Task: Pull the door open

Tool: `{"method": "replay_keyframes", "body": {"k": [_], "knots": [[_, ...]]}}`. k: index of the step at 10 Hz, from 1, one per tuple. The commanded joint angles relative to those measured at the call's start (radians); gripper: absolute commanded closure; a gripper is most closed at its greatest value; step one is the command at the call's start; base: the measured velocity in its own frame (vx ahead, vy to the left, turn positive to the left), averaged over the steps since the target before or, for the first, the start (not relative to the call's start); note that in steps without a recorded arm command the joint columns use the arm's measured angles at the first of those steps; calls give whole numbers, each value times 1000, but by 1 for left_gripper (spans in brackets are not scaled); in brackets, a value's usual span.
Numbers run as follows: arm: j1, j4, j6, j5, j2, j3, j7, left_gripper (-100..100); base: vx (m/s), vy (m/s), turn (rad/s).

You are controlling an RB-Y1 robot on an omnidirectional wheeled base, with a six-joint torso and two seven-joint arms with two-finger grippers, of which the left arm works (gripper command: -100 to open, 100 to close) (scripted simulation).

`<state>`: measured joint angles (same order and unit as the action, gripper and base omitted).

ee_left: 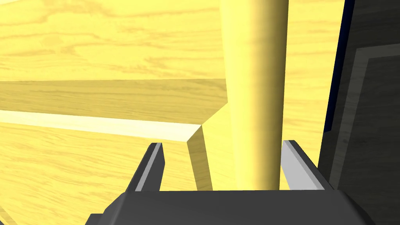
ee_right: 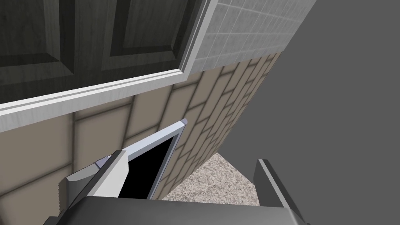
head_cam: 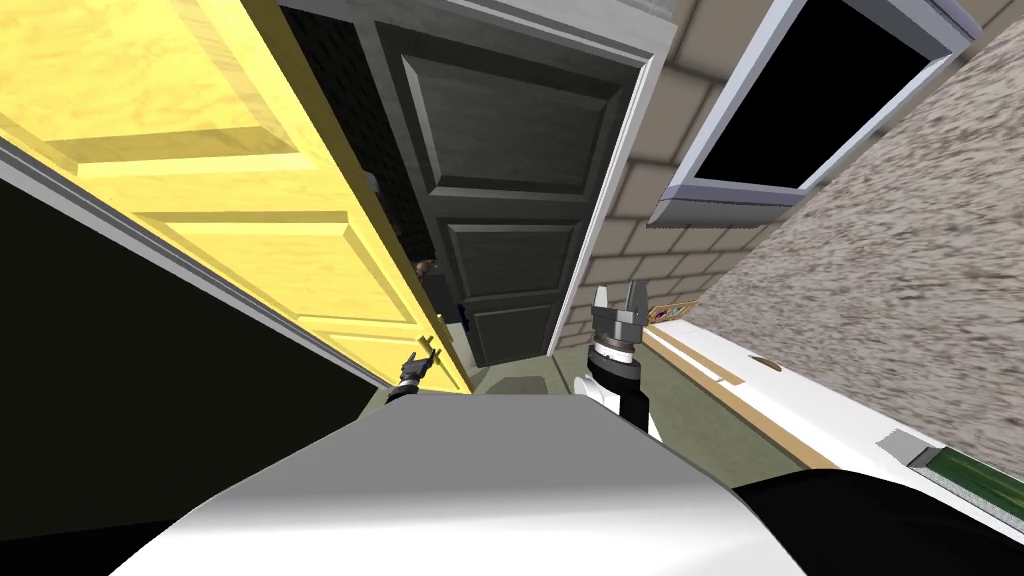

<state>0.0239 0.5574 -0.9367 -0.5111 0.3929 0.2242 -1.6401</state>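
Yellow wood-grain door (head_cam: 230, 190) lies on the robot's left in the head view, next to a dark grey panelled door (head_cam: 500, 150). The left gripper (head_cam: 420, 360) is at the yellow door's near edge, and the right gripper (head_cam: 620, 298) is raised well apart from that door.

Left wrist view: fingers (ee_left: 150, 168) spread. The yellow door's bar handle (ee_left: 256, 97) stands between them, close to one finger and not pinched.

Right wrist view: fingers (ee_right: 113, 175) spread.

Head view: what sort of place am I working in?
Probably a narrow house hallway: a yellow door beside a dark door, a brick-pattern wall and a window.
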Motion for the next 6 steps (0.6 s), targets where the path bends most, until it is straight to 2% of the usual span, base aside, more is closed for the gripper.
{"method": "replay_keyframes", "body": {"k": [1,2,5,6], "knots": [[21,29,3,4,16,9,-8,100,-150,45,-156],[28,40,-22,21,36,40,-39,100,-187,64,-177],[39,57,-62,47,68,88,-88,100,-170,100,-142],[44,66,-83,61,84,114,-114,100,-195,105,-169]]}}
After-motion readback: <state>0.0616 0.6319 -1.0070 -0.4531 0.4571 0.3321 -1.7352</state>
